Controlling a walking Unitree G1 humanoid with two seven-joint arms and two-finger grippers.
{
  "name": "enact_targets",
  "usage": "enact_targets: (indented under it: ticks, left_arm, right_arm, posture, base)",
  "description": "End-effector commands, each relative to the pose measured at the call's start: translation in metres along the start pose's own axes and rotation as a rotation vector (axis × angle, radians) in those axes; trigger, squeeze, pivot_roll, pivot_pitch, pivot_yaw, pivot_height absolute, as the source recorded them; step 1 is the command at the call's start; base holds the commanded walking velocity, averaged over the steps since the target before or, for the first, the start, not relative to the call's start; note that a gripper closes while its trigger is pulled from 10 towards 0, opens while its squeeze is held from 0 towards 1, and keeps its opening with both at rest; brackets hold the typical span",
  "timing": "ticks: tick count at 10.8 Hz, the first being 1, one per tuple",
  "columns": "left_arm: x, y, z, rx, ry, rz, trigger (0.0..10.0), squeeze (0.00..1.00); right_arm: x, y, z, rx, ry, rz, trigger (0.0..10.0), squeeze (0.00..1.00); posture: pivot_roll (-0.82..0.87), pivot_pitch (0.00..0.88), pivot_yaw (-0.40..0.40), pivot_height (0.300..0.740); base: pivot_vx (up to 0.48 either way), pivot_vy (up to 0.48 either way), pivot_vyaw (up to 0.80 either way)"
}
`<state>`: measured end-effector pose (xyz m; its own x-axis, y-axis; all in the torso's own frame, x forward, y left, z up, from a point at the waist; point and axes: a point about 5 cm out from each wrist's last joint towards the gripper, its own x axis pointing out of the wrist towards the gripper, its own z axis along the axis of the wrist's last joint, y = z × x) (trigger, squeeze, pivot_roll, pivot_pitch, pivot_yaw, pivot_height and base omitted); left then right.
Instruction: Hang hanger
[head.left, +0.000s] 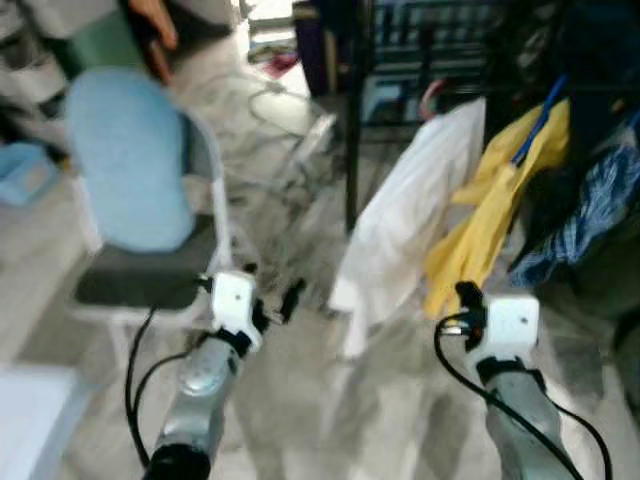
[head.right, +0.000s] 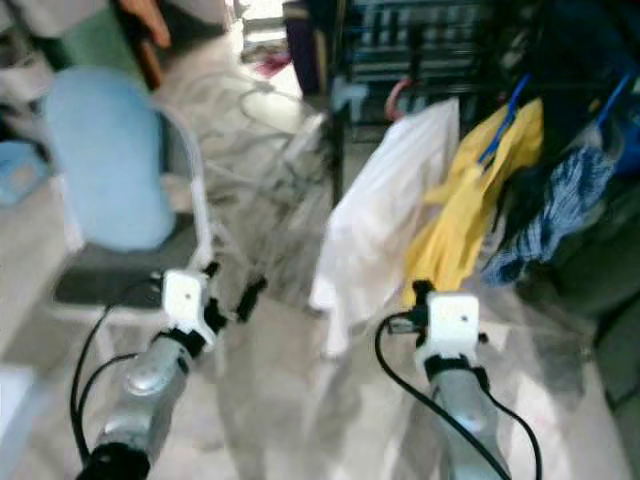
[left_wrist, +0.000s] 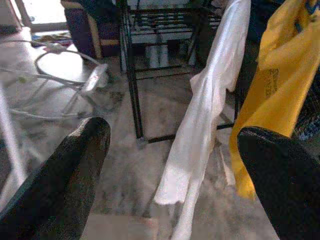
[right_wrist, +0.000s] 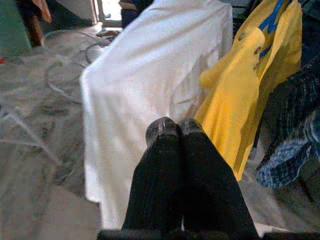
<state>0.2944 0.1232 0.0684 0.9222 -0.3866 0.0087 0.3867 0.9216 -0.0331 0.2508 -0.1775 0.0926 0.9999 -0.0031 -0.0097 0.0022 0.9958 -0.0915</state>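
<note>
Head views: both arms are held out low over the floor (head.left: 300, 400). A white shirt (head.left: 400, 230), a yellow shirt (head.left: 495, 220) on a blue hanger (head.left: 535, 125) & a blue checked cloth (head.left: 590, 215) are hung on a dark rack (head.left: 352, 130). A chair (head.left: 150, 200) is seen at left.
L wrist view: left gripper (left_wrist: 170, 165) is spread wide, nothing held.
R wrist view: right gripper (right_wrist: 172, 127) is pressed closed & empty, pointed at the white shirt
</note>
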Motion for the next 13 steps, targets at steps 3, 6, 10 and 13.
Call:
enact_targets:
  ticks: [3, 6, 10, 13]
  left_arm:
    - [-0.008, 0.009, -0.006, 0.012, 0.028, 0.015, 10.0, 0.0]
    - [-0.009, 0.007, -0.008, 0.01, 0.033, 0.005, 10.0, 0.0]
    - [-0.009, 0.007, -0.004, -0.012, 0.006, 0.01, 10.0, 0.0]
    - [-0.011, 0.009, -0.001, -0.018, -0.015, 0.03, 10.0, 0.79]
  right_arm:
    - [-0.003, 0.008, 0.001, 0.005, 0.0, 0.015, 10.0, 0.0]
    - [0.001, -0.001, 0.004, -0.036, -0.011, -0.054, 10.0, 0.0]
    - [0.009, -0.012, 0.014, -0.116, -0.048, -0.15, 10.0, 0.0]
    - [0.02, -0.018, 0.025, -0.097, -0.089, -0.215, 10.0, 1.0]
  posture:
    - [-0.15, 0.14, 0.076, 0.74]
    - [-0.15, 0.135, 0.073, 0.74]
    - [-0.15, 0.147, 0.074, 0.74]
    - [-0.14, 0.159, 0.079, 0.74]
  base:
    - [0.454, 0.0, 0.0]
    - [0.44, 0.0, 0.0]
    - [0.208, 0.0, 0.0]
    - [0.0, 0.0, 0.0]
